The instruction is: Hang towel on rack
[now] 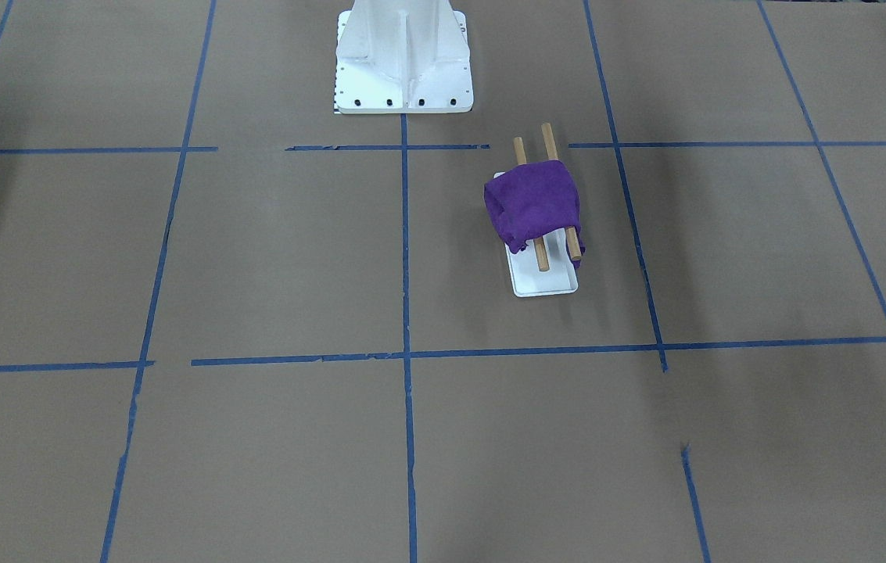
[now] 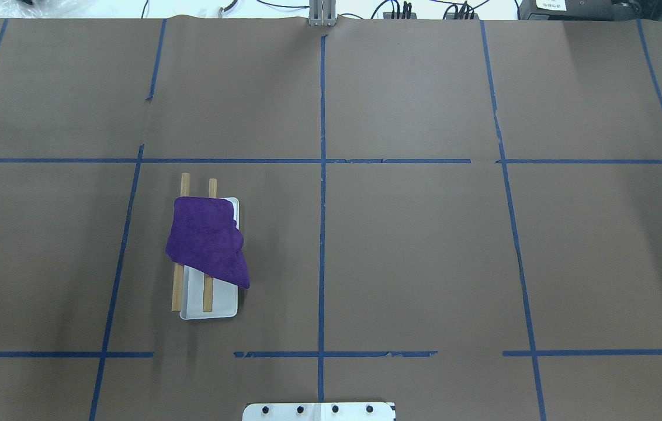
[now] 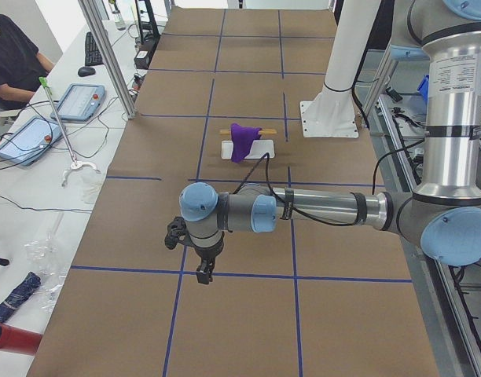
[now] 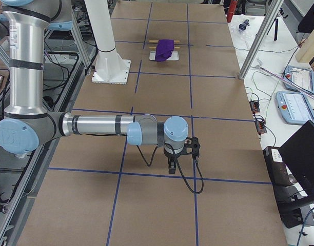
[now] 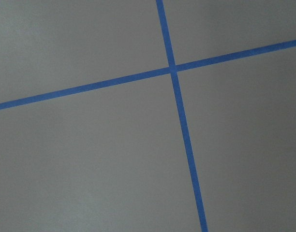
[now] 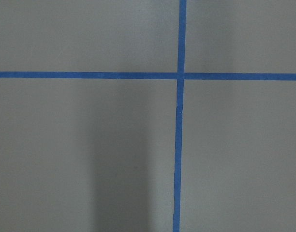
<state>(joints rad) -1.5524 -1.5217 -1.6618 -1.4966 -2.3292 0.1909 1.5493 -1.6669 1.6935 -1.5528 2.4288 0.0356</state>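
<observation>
The purple towel (image 1: 534, 205) is draped over both wooden dowels of the rack (image 1: 546, 138), which stands on its white tray base (image 1: 546, 281). From overhead the towel (image 2: 208, 242) covers the middle of the rack (image 2: 214, 307), with one corner hanging past the tray's right edge. My left gripper (image 3: 203, 273) shows only in the exterior left view, far from the rack, above the table near its end. My right gripper (image 4: 171, 166) shows only in the exterior right view, also far from the rack. I cannot tell whether either is open or shut. Both wrist views show only table paper and tape.
The white robot pedestal (image 1: 403, 59) stands near the rack. Blue tape lines (image 2: 322, 175) grid the brown table. Operators' tablets (image 3: 75, 100) and cables lie on a side bench beyond the table's edge.
</observation>
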